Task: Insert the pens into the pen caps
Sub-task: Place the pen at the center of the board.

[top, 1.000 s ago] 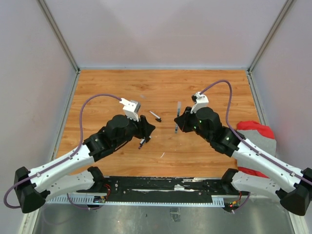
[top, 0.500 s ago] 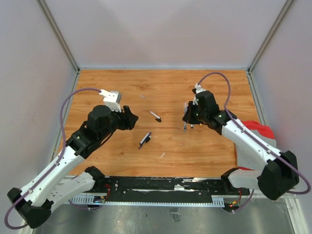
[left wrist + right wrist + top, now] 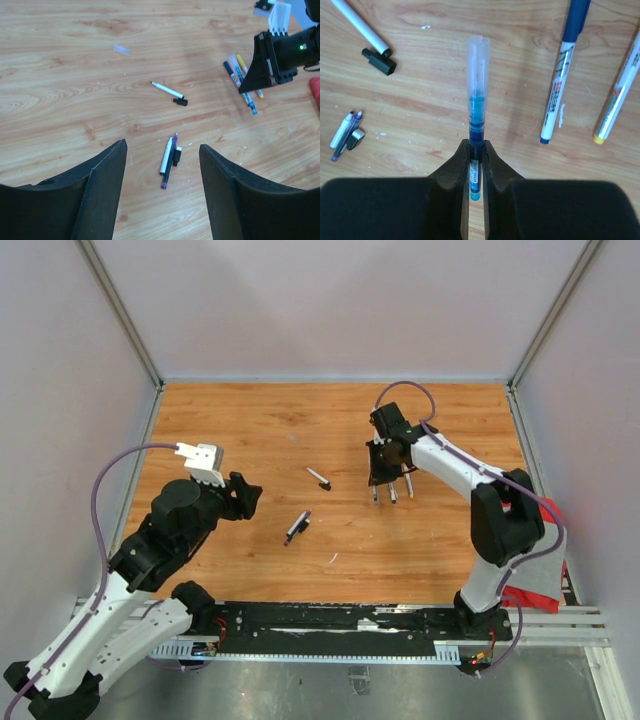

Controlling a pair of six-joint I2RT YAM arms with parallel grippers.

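my right claw (image 3: 476, 150) pinched snug on a skinny blue-ink pen with a clear plastic cap (image 3: 476, 95), two white-barrelled pens (image 3: 560, 70) lying just beside it on the wooden table (image 3: 445, 30), my left claw (image 3: 162, 146) spread wide, empty, little black cap (image 3: 180, 102) lying out front

No wording can be read. Dark print is seen on the label of the clear-capped pen (image 3: 476, 115) and on the white barrel of the blue-capped pen (image 3: 559, 75) to its right, but it is too blurred.
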